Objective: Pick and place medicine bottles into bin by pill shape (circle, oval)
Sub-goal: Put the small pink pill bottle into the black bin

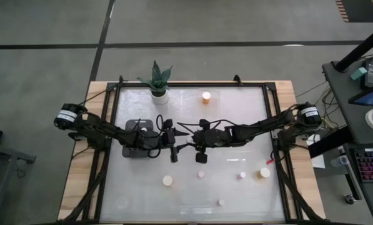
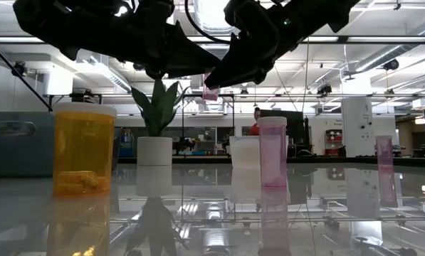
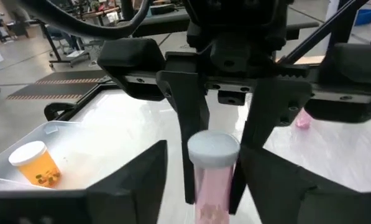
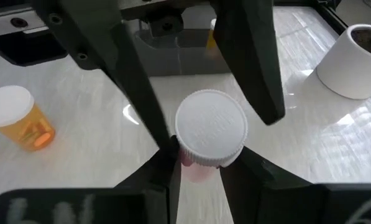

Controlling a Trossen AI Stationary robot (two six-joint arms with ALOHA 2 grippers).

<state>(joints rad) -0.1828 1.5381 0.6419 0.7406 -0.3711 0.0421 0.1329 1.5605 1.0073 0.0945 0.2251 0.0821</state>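
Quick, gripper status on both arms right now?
Left gripper: fingers open around the pink bottle, not clamped.
Right gripper: shut on the pink bottle, above mid-table.

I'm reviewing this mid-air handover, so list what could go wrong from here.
1. The pink bottle hangs above the table, held only by the right gripper; the left gripper stands open around it. If the right lets go before the left closes, the bottle likely drops.
2. Both grippers crowd the white cap, so closing fingers may clash and tilt the bottle.
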